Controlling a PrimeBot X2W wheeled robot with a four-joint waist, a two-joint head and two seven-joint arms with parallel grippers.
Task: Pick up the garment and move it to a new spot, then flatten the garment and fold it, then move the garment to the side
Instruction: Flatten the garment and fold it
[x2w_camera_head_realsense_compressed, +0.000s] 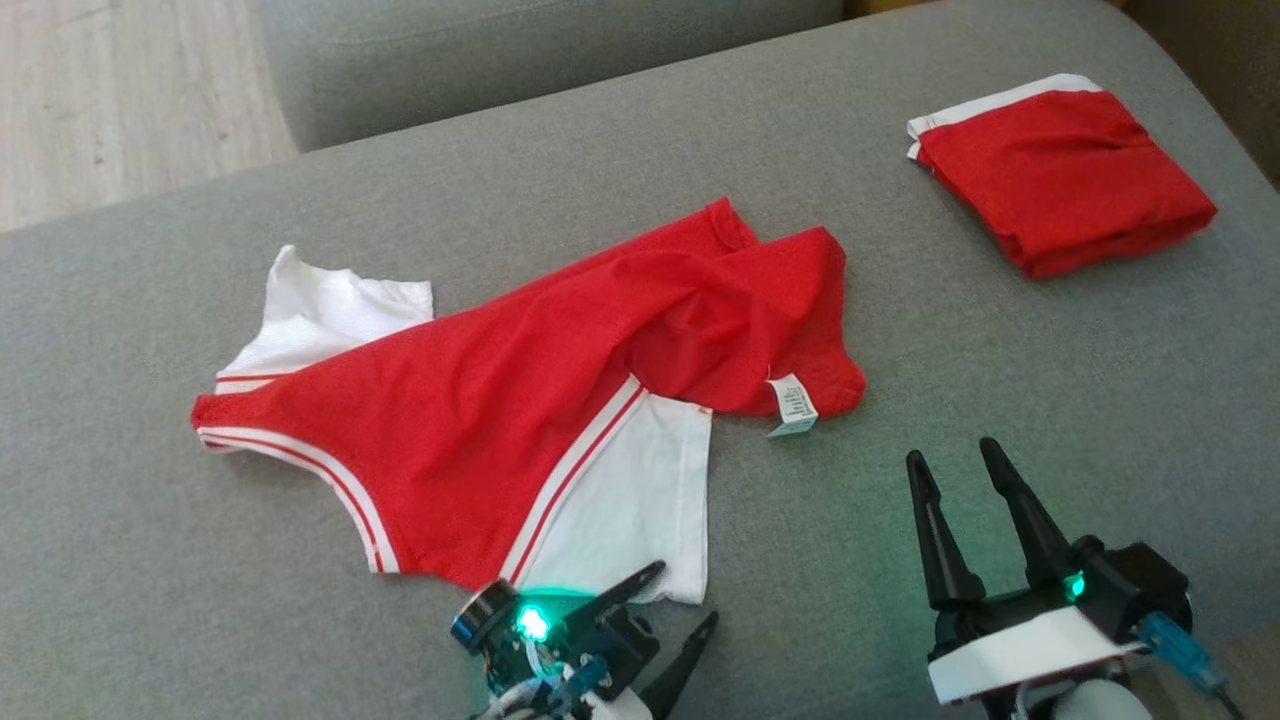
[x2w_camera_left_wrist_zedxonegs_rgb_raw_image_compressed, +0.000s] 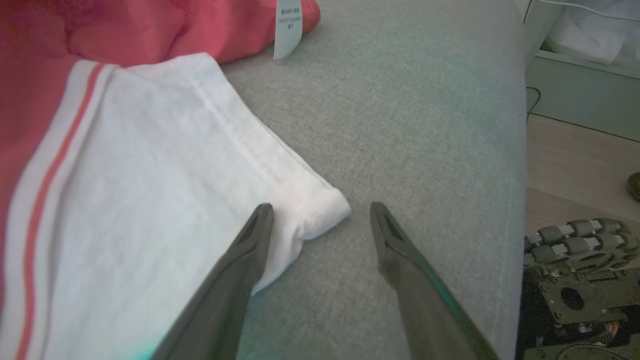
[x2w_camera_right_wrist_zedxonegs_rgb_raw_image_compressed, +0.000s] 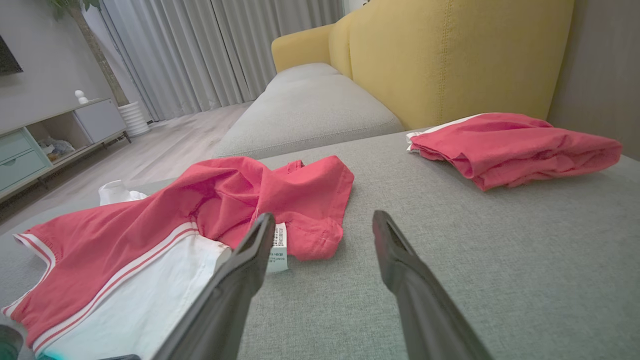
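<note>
A red garment (x2w_camera_head_realsense_compressed: 450, 420) with white sleeves and striped trim lies crumpled on the grey sofa cushion (x2w_camera_head_realsense_compressed: 1000, 380), its care tag (x2w_camera_head_realsense_compressed: 793, 405) showing at the right. My left gripper (x2w_camera_head_realsense_compressed: 685, 598) is open at the near white sleeve. In the left wrist view that gripper (x2w_camera_left_wrist_zedxonegs_rgb_raw_image_compressed: 321, 207) straddles the sleeve's corner (x2w_camera_left_wrist_zedxonegs_rgb_raw_image_compressed: 325, 207), one finger (x2w_camera_left_wrist_zedxonegs_rgb_raw_image_compressed: 250, 245) over the white cloth (x2w_camera_left_wrist_zedxonegs_rgb_raw_image_compressed: 150, 175). My right gripper (x2w_camera_head_realsense_compressed: 952, 455) is open above bare cushion, just right of the tag. In the right wrist view it (x2w_camera_right_wrist_zedxonegs_rgb_raw_image_compressed: 322, 216) points toward the garment's (x2w_camera_right_wrist_zedxonegs_rgb_raw_image_compressed: 125, 235) red end.
A second red garment (x2w_camera_head_realsense_compressed: 1065, 180), folded, lies at the cushion's far right corner (x2w_camera_right_wrist_zedxonegs_rgb_raw_image_compressed: 510, 147). A yellow sofa back (x2w_camera_right_wrist_zedxonegs_rgb_raw_image_compressed: 450, 55) rises behind it. Another grey cushion (x2w_camera_head_realsense_compressed: 500, 50) and wooden floor (x2w_camera_head_realsense_compressed: 100, 90) lie beyond. The cushion edge (x2w_camera_left_wrist_zedxonegs_rgb_raw_image_compressed: 515, 200) drops off beside my base (x2w_camera_left_wrist_zedxonegs_rgb_raw_image_compressed: 575, 280).
</note>
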